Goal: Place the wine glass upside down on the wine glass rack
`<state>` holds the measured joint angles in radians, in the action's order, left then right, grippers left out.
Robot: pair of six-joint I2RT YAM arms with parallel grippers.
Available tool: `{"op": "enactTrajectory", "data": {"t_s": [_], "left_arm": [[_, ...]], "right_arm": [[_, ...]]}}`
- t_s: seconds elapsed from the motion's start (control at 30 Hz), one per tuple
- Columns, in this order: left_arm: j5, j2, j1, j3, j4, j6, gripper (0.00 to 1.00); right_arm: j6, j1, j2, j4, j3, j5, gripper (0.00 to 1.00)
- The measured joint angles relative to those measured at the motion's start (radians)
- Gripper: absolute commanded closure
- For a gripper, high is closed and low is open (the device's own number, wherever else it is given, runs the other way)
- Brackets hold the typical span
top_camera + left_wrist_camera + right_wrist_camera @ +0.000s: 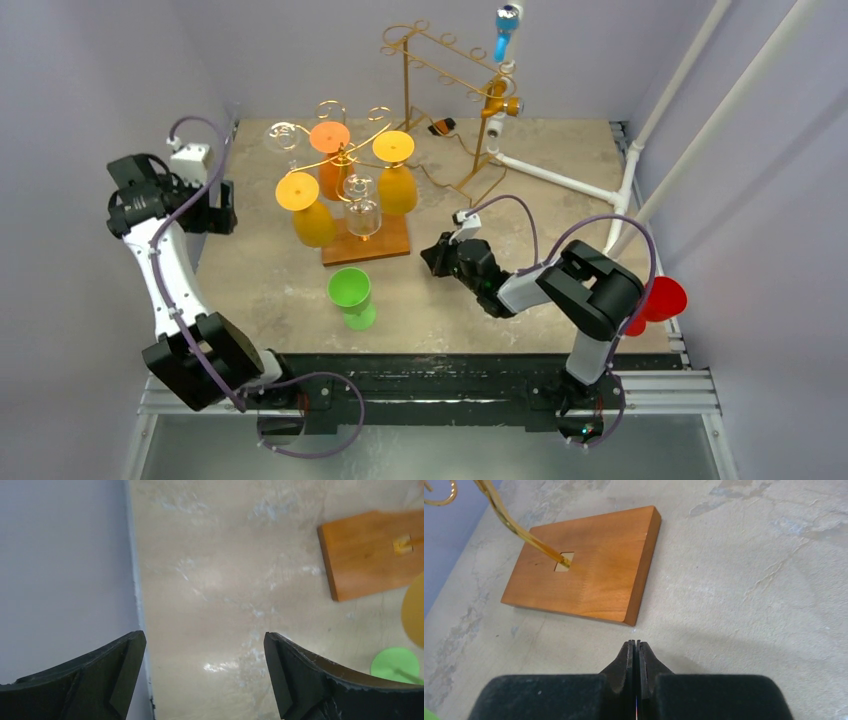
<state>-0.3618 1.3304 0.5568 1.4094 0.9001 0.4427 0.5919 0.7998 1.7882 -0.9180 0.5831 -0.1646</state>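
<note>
Left tool (205, 647): jaws spread wide, nothing between the fingers (292, 672), only bare counter (215, 580) beneath. A grey wall (60, 555) runs along its left side. Ahead and to its right lies the wooden base (370, 555) of the wine glass rack (345, 165).

Right tool (636, 652): jaws pressed fully together, gripping nothing. It hangs low over the counter, with the near corner of the wooden base just ahead of it and slightly to its left. The rack's gold stem (519, 530) rises from a square slot in that base.

Rack contents, top view: a yellow glass (300, 205), an orange glass (330, 150) and a second yellow glass (396, 168) hang foot-up on the arms. A clear glass (362, 208) hangs near the stem, above the base. Another clear glass (283, 135) sits at the far left arm, though its outline is too faint to confirm how it is seated.

Task item: the green wine glass (350, 296) is on the counter, apart from the rack, between the two tools and to the left of the right one. It appears to stand upright, mouth up. Neither tool touches it.

Other items: a red glass (662, 298) sits at the counter's right edge, behind the right arm's elbow. A second gold rack (430, 70), carrying no glasses, stands well beyond both tools at the back.
</note>
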Motion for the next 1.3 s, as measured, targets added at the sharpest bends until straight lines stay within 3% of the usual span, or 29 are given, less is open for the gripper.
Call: {"op": "enactTrajectory", "data": {"t_s": [0.23,0.37,0.63,0.83,1.1,1.3], "left_arm": [[-0.179,-0.15,0.016,-0.49,-0.082,0.238,0.07],[-0.301,-0.204,0.017,-0.657,-0.129,0.364,0.07],[-0.559,-0.232,-0.006,-0.785,-0.21,0.569,0.12],[-0.569,-0.301,-0.122,-0.898,-0.311,0.706,0.19],[-0.572,-0.29,-0.146,-1.007,-0.481,0.889,0.34],[-0.545,-0.242,-0.233,-1.105,-0.715,0.902,0.35]], "right_arm": [[0.024,-0.045,-0.003,0.052,0.027,0.019,1.0],[0.042,-0.054,0.003,0.059,0.042,0.031,1.0],[0.087,-0.064,0.016,0.058,0.049,0.067,1.0],[0.129,-0.085,0.023,0.047,0.053,0.086,1.0],[0.179,-0.099,0.058,0.021,0.06,0.109,1.0],[0.187,-0.101,0.059,0.022,0.087,0.114,1.0]]}}
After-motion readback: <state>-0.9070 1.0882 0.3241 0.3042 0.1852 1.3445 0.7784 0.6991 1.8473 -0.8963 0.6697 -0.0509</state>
